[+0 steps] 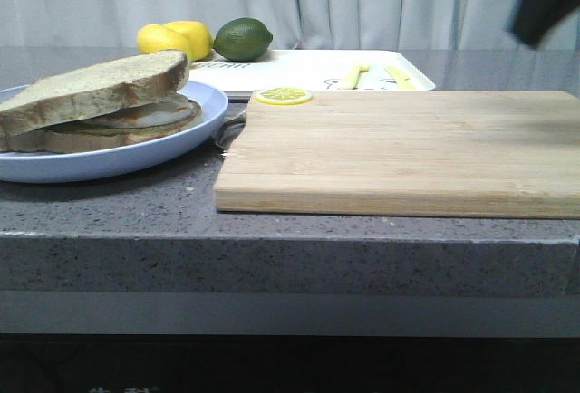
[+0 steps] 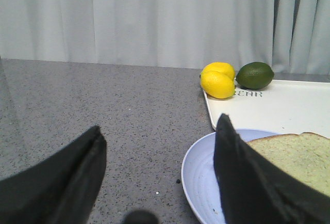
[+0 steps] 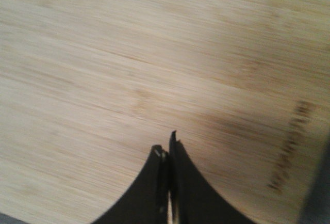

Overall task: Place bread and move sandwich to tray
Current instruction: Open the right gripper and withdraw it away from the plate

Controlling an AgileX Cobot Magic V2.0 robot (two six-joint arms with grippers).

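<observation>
The sandwich [image 1: 95, 103] sits on the light-blue plate [image 1: 127, 159] at about 9 o'clock on the counter. Brown crust, pale greenish-tan top slice, egg white peeking out between. The left gripper is spread wide, gripping nothing. The right gripper [image 3: 166, 154] hangs over the wooden board [image 3: 154, 79], pinched closed and empty. The tray [image 1: 308, 69] is at 12 o'clock.

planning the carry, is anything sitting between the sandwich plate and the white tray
Nothing blocks it. The sandwich on its plate sits beside the tray; the lemons and lime crowd the tray's far left corner.
</observation>
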